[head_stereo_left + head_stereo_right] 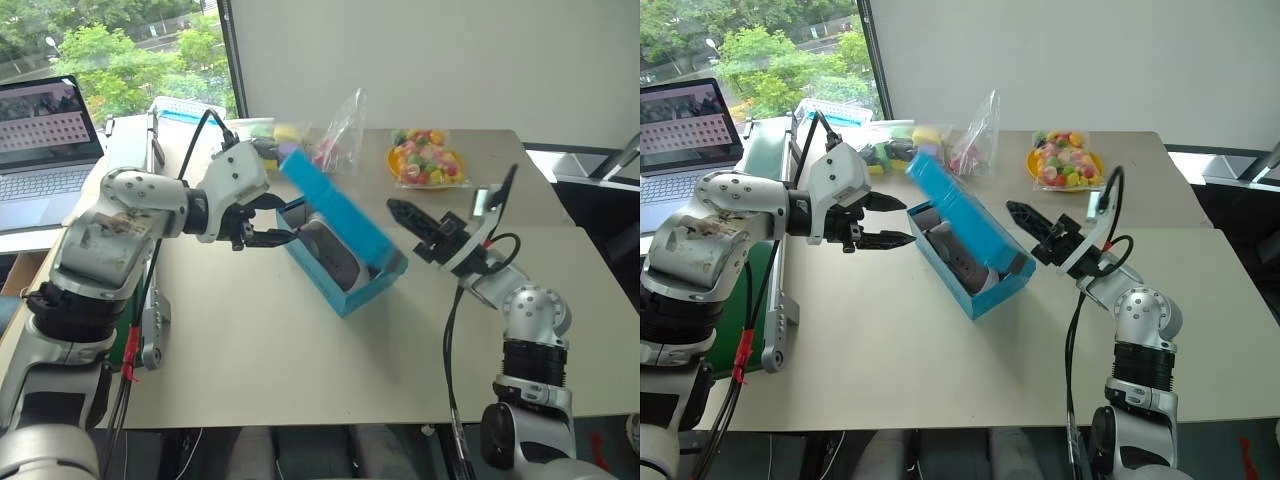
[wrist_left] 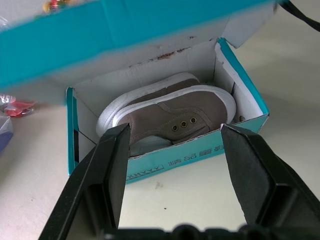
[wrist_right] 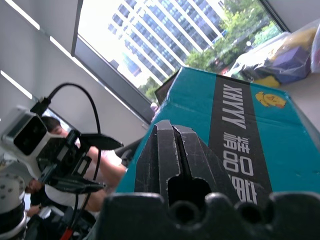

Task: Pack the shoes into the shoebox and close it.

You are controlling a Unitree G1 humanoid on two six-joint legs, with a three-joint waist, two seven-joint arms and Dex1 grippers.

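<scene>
The blue shoebox [image 1: 362, 290] stands at an angle in the middle of the table. Its lid [image 1: 335, 205] hangs half lowered over the white inside. Grey-beige shoes [image 2: 170, 112] with white soles lie side by side in the box. My left gripper [image 1: 288, 218] hovers open just off the box's left end, pointing into the gap under the lid. My right gripper [image 1: 395, 206] is shut with nothing in it, raised close beside the lid's outer face. In the right wrist view its fingertips [image 3: 172, 131] sit against the lid's lettered top [image 3: 240, 130].
An open laptop [image 1: 40, 140] stands at the far left. Clear bags of colourful items [image 1: 428, 160] and a crumpled bag [image 1: 335, 135] lie behind the box. A person [image 3: 107, 170] sits beyond my left arm. The table's near half [image 1: 300, 370] is bare.
</scene>
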